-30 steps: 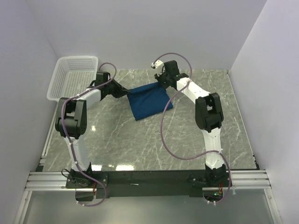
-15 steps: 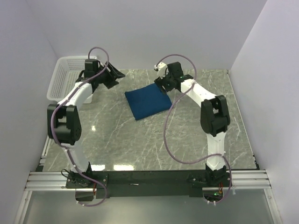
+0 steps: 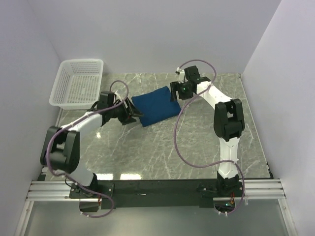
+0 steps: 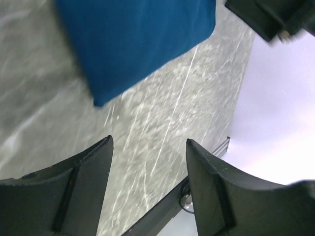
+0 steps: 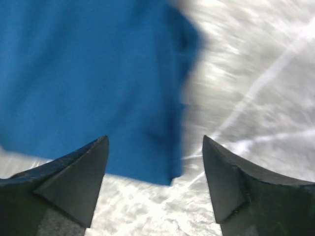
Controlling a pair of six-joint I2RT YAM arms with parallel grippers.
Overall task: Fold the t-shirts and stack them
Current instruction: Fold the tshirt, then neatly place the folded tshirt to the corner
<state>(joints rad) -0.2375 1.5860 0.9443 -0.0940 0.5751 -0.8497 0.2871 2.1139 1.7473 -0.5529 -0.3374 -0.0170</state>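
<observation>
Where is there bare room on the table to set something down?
The widest bare patch of the grey marble table lies in front of the folded dark blue t-shirt, between the two arms. Another runs right of the right arm to the wall. Crowded: the left gripper and right gripper flank the shirt; the white plastic lattice basket occupies the far-left corner.

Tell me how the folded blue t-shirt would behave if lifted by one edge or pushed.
The t-shirt is probably floppy: its edges look soft and rounded, so the fold would likely open and hang. It looks thin, so probably light. Pushed on the smooth marble table, it might bunch up rather than slide whole.
</observation>
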